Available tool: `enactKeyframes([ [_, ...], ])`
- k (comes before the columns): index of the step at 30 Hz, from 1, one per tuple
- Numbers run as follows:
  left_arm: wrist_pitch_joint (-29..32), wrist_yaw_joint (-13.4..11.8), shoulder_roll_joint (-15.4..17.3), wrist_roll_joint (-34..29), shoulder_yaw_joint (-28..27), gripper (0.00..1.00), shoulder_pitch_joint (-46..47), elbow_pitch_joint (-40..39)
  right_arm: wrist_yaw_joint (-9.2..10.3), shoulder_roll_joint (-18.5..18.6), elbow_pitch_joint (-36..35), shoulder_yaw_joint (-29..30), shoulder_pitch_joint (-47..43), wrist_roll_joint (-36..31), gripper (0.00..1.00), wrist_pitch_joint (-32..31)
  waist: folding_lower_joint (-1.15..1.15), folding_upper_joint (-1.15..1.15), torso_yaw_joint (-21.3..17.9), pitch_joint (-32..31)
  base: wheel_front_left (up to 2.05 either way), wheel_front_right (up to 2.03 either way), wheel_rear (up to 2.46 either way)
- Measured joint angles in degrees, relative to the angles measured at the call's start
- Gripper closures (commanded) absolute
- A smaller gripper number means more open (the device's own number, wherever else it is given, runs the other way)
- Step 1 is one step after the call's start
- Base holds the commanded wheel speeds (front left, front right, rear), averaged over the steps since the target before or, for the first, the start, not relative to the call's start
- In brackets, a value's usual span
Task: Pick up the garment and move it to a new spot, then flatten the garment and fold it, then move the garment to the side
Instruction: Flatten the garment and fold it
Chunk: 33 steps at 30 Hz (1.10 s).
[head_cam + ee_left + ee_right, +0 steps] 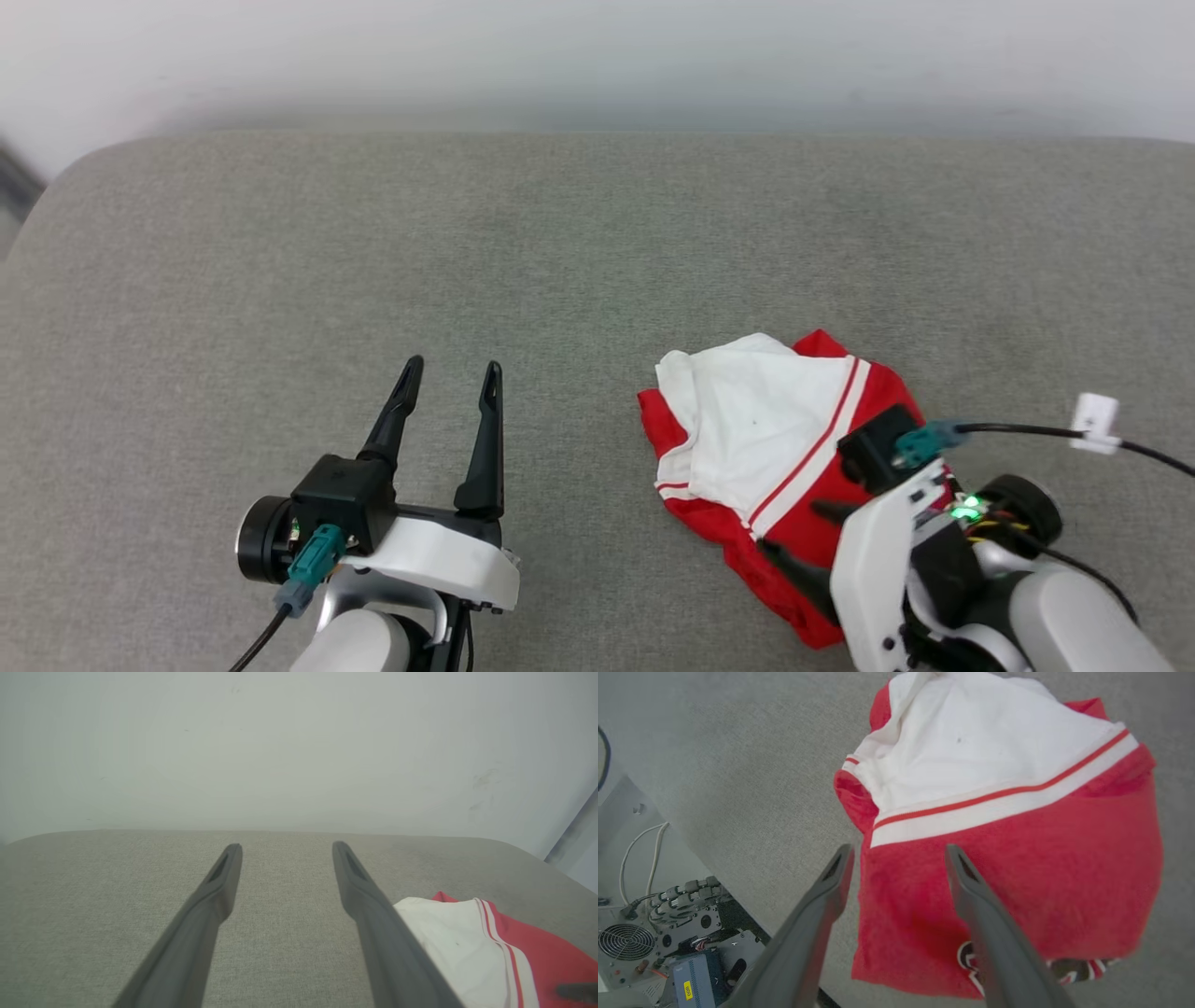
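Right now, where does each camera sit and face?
Head view: on the head, facing down at the garment on the grey surface; left pincer, right pincer show.
Left wrist view: on that wrist, facing along the open left pincer toward the wall.
Right wrist view: on that wrist, facing down at the garment past the open right pincer.
Shared: all three catch the garment.
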<state>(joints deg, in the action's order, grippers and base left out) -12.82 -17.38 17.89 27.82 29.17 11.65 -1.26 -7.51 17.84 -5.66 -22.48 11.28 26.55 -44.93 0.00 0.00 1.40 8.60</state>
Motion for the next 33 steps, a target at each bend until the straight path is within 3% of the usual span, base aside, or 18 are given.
enactKeyframes([
  [6, -0.2, 0.0, -0.5, 0.0, 0.3, 0.00, 0.1, 0.3, 0.00, 0.3, 4.7, -3.5, 1.9, 0.2, 0.00, -3.0, 0.00, 0.00, 1.6, 1.1, 0.00, 0.00, 0.00],
  [7, -0.2, -0.1, -0.5, 0.0, 0.3, 0.00, 0.2, 0.3, 0.00, 0.2, 5.2, -3.5, 2.1, 0.4, 0.50, -3.0, 0.00, 0.00, 1.7, 1.3, 0.00, 0.00, 0.00],
  [8, -0.3, -0.2, -0.6, 0.0, 0.3, 0.00, 0.3, 0.3, 0.00, 0.2, 5.7, -3.4, 2.4, 0.3, 0.82, -3.0, 0.00, 0.00, 1.8, 1.5, 0.00, 0.00, 0.00],
  [9, -0.3, -0.3, -0.6, 0.0, 0.2, 0.00, 0.3, 0.3, 0.00, 0.2, 6.0, -3.3, 2.7, 0.2, 1.00, -3.0, 0.00, 0.00, 1.9, 1.7, 0.00, 0.00, 0.00],
  [19, -0.5, -0.8, -0.2, 0.0, -0.2, 0.00, 0.3, 0.2, 0.00, 0.0, 4.0, 4.2, 4.0, -0.4, 1.00, 1.4, 0.00, 0.00, -0.2, 2.0, 0.00, 0.00, 0.00],
  [25, -0.5, -0.9, 0.0, 0.0, -0.2, 0.00, 0.3, -0.1, 0.00, -2.5, 5.1, 19.3, 2.8, -0.9, 1.00, 4.7, 0.00, 0.00, -1.9, 1.6, 0.00, 0.00, 0.00],
  [33, -0.1, -1.0, 0.1, 0.2, 0.1, 0.00, 0.4, -0.1, 0.00, -8.5, 15.2, 38.6, -3.0, -1.5, 1.00, 7.6, 0.00, 0.00, -2.3, 1.9, 0.00, 0.00, 0.00],
])
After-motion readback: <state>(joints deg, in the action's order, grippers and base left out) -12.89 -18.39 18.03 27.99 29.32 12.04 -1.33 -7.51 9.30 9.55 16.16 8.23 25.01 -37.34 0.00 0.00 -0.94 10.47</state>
